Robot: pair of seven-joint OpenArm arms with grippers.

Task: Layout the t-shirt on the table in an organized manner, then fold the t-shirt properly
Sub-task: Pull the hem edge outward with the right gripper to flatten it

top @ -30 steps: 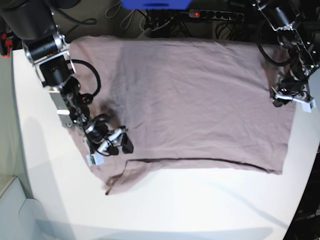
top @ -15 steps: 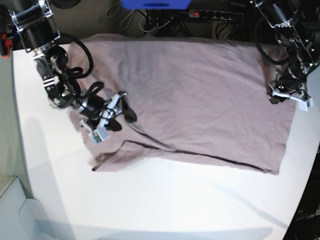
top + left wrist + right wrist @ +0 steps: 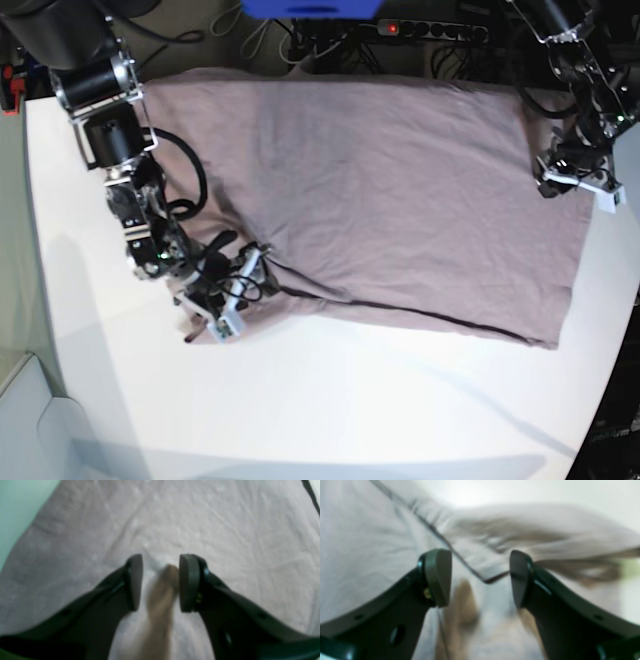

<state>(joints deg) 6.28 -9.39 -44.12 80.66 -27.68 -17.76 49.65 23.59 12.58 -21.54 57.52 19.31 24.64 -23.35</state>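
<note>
The dusty mauve t-shirt (image 3: 380, 190) lies spread over the far half of the white table (image 3: 350, 410), its near hem running slantwise. My right gripper (image 3: 240, 292) is low over the shirt's near-left corner, where a bunched sleeve pokes out. In the right wrist view my right gripper (image 3: 480, 580) is open wide over the t-shirt (image 3: 357, 542), a dark seam ending between the fingers. My left gripper (image 3: 575, 185) rests at the shirt's right edge. The left wrist view shows my left gripper (image 3: 160, 582) partly open on the t-shirt (image 3: 200, 517), with a blurred ridge of cloth against one pad.
A power strip (image 3: 420, 28) with a red light, cables and a blue object (image 3: 310, 8) lie beyond the table's far edge. A pale box (image 3: 30, 420) stands at the near left. The table's edge slants in at the right.
My right gripper swung toward the far side, then came back down onto the near-left corner. The near hem went from level to slanted and the sleeve flap drew in. My left gripper rose slightly.
</note>
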